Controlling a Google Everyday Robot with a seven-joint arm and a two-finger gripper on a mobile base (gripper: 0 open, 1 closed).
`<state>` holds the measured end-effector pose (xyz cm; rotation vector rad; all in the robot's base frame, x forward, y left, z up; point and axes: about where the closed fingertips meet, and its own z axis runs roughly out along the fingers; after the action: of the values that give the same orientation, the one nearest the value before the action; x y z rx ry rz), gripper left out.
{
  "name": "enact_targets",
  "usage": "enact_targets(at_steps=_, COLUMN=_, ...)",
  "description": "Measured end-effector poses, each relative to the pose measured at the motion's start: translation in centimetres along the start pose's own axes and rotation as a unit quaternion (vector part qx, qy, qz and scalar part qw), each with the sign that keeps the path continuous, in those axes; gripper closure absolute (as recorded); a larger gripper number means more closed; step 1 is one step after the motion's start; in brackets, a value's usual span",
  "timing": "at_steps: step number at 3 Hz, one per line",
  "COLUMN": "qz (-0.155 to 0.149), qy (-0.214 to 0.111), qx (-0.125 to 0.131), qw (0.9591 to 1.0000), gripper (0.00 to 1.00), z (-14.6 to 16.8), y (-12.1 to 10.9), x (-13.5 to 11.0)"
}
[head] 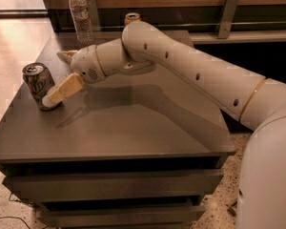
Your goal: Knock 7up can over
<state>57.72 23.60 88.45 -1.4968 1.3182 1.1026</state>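
The 7up can (38, 85), silvery with a pull-tab top, stands near the left edge of the dark table (133, 137). It looks slightly tilted to the left. My gripper (55, 78) is just right of the can, at the end of the white arm reaching in from the right. Its fingers are spread open. The near tan finger (63, 89) slants down and its tip is in front of the can's lower part, above the table and not touching the can. The far finger (66, 56) points left behind the can, apart from it. Nothing is held.
A clear water bottle (81, 16) stands at the table's back left. An orange can (132, 18) stands at the back, behind my arm. The table's left edge is right beside the 7up can, with shiny floor (14, 42) beyond it. A wooden wall runs along the back.
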Motion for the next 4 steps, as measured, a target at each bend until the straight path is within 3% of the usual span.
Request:
enact_targets(at_steps=1, qz=0.002, qy=-0.014, qx=-0.003, qw=0.9999, gripper=0.00, z=0.78, y=0.36, x=0.51)
enact_targets(at_steps=2, qz=0.002, qy=-0.015, qx=-0.005, qw=0.9999, gripper=0.14, z=1.02, y=0.50, x=0.45)
enact_targets(at_steps=4, qz=0.001, qy=-0.016, qx=-0.010, qw=0.9998, gripper=0.61, z=1.46, y=0.77, x=0.31)
